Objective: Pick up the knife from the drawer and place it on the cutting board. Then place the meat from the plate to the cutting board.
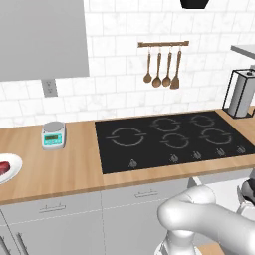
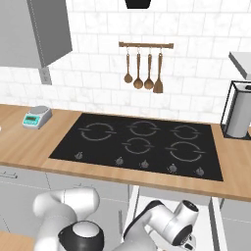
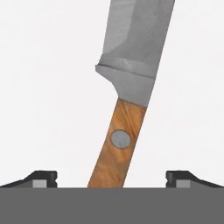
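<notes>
Hand [image 3: 112, 179] spread wide, knife [image 3: 127, 92] handle between fingertips, untouched; no readable writing.

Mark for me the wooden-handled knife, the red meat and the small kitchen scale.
Wooden-handled knife with grey blade [image 3: 122, 131], hand view, on the handle near its rivet.
Red raw meat [image 1: 3, 167], left base view, on its visible right end.
Small grey kitchen scale [image 1: 53, 135], left base view, on its front.

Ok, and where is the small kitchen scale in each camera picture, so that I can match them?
Left base view: the scale stands on the wooden counter, at the left, left of the black cooktop.
Right base view: the scale stands at the far left, again left of the cooktop.
Hand view: this camera looks at the knife lying on a pale surface.
Shared landmark: the cooktop, in both base views.
</notes>
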